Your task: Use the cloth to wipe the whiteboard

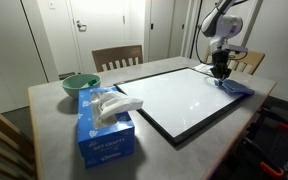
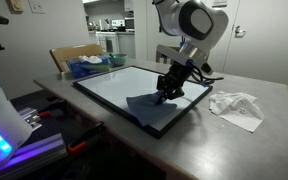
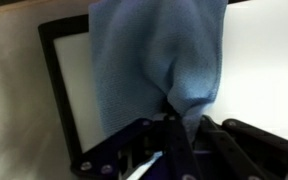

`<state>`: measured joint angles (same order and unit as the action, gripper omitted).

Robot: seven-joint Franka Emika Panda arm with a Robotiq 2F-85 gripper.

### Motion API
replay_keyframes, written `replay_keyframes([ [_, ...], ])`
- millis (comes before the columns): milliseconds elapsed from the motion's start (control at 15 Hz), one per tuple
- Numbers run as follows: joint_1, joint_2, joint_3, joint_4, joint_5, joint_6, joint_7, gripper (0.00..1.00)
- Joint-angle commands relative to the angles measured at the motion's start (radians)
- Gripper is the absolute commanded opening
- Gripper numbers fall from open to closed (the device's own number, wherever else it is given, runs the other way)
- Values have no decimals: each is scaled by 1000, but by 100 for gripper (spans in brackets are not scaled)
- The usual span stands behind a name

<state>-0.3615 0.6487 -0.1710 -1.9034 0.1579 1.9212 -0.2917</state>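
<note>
**Item 1. Blue fabric cloth** point(image 2: 154, 110) (the task's thing). It lies spread partly over one end of the board and overlaps the black frame edge at the table side. In the wrist view it point(image 3: 154, 50) hangs as a wide fold, gathered to a bunch at the fingertips. In an exterior view it point(image 1: 236, 88) sits at the far right end of the board.

**Item 2. Robotiq gripper, black, on the white arm** point(image 2: 166, 95). It points down onto the cloth. The jaws are closed on a pinch of the fabric, seen best in the wrist view point(image 3: 179, 125). It is also visible in an exterior view point(image 1: 221, 70).

**Item 3. Rectangular whiteboard, white surface, black frame** point(image 1: 184, 100). It lies flat on the table. The surface looks blank in both exterior views point(image 2: 114, 85). One framed corner shows in the wrist view point(image 3: 74, 90).

**Item 4. Grey table top** point(image 1: 44, 120). It carries all the items listed except the gripper and the chair.

**Item 5. Blue cardboard tissue box with a white tissue sticking out** point(image 1: 104, 135). It stands near the end of the board opposite the cloth, apart from the frame.

**Item 6. Green round bowl** point(image 1: 79, 84). It sits just behind the box.

**Item 7. Crumpled white tissue** point(image 2: 236, 106). It lies loose on the table beside the board, near the cloth end and not touching it.

**Item 8. Wooden chair** point(image 1: 117, 57). It is drawn up at the far table edge.
</note>
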Motion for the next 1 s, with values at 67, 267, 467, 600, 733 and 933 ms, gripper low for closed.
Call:
replay_keyframes([
  [67,9,82,-18,88,-46,42,76,2],
  [267,41,110,-25,127,-127,-1,127,2],
  [467,72,132,-21,156,-204,-44,164,2],
  [600,84,138,-16,167,-237,-61,171,2],
  [733,87,140,-13,168,-252,-67,172,2],
  [933,82,139,-10,169,-251,-77,167,2],
])
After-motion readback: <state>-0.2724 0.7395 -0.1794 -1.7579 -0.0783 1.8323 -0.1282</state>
